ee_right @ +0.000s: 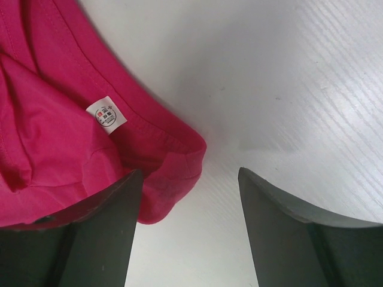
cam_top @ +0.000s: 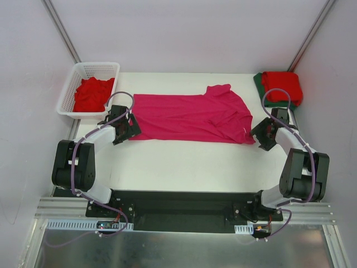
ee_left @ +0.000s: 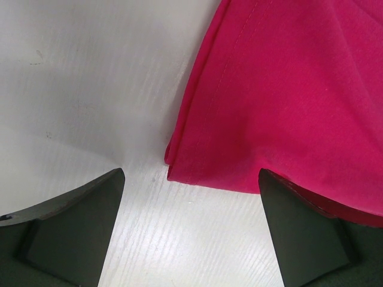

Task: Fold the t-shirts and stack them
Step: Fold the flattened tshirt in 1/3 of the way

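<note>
A magenta-pink t-shirt (cam_top: 189,117) lies spread flat across the middle of the table, folded lengthwise, with one sleeve pointing to the back. My left gripper (cam_top: 129,127) is at its left end, open; in the left wrist view the shirt's hem corner (ee_left: 209,173) lies just ahead of the gap between the fingers (ee_left: 78,227), with bare table between them. My right gripper (cam_top: 257,134) is at the neck end, open. Its left finger (ee_right: 102,233) lies over the collar edge (ee_right: 179,155) near the white label (ee_right: 106,115); the other finger is over bare table.
A white lattice basket (cam_top: 97,66) at the back left holds crumpled red t-shirts (cam_top: 92,94). At the back right a folded red t-shirt (cam_top: 283,86) rests on a dark green one (cam_top: 260,84). White walls enclose the table.
</note>
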`<state>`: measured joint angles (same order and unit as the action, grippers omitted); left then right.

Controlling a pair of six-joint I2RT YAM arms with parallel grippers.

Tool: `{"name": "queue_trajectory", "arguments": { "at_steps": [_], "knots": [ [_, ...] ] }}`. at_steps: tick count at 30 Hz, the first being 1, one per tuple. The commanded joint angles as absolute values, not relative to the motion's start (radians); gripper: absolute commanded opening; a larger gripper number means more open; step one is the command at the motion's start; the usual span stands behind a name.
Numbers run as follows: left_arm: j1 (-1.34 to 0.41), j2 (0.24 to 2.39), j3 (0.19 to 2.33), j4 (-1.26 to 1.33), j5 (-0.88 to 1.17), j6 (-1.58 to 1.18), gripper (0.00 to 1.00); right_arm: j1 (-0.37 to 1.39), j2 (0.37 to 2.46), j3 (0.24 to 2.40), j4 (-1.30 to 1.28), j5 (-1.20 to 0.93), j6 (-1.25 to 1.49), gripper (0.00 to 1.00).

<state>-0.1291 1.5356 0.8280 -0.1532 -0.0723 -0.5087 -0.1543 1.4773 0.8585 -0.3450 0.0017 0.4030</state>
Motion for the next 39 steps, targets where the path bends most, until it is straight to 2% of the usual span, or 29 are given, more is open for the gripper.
{"name": "queue_trajectory", "arguments": {
  "at_steps": [1, 5, 11, 17, 21, 25, 31, 36, 39],
  "knots": [
    [-0.118, 1.539, 0.853, -0.141, -0.089, -0.494, 0.95, -0.161, 1.485, 0.897, -0.322, -0.028, 0.416, 0.68],
    [-0.118, 1.54, 0.854, -0.14, -0.089, -0.494, 0.95, -0.16, 1.488, 0.896, -0.322, -0.034, 0.411, 0.66],
    [-0.117, 1.54, 0.853, -0.14, -0.087, -0.494, 0.95, -0.153, 1.485, 0.891, -0.324, -0.046, 0.408, 0.51],
    [-0.117, 1.539, 0.853, -0.14, -0.087, -0.495, 0.94, -0.149, 1.482, 0.884, -0.328, -0.054, 0.406, 0.47],
    [-0.117, 1.537, 0.853, -0.14, -0.089, -0.494, 0.94, -0.144, 1.483, 0.881, -0.33, -0.066, 0.407, 0.47],
    [-0.115, 1.537, 0.853, -0.14, -0.089, -0.492, 0.94, -0.138, 1.483, 0.879, -0.339, -0.071, 0.408, 0.54],
    [-0.114, 1.537, 0.854, -0.14, -0.087, -0.492, 0.94, -0.126, 1.493, 0.879, -0.342, -0.074, 0.41, 0.57],
    [-0.112, 1.537, 0.856, -0.14, -0.086, -0.491, 0.94, -0.114, 1.508, 0.885, -0.337, -0.077, 0.414, 0.49],
    [-0.11, 1.536, 0.854, -0.14, -0.087, -0.491, 0.94, -0.104, 1.519, 0.89, -0.334, -0.078, 0.416, 0.38]
  ]
}}
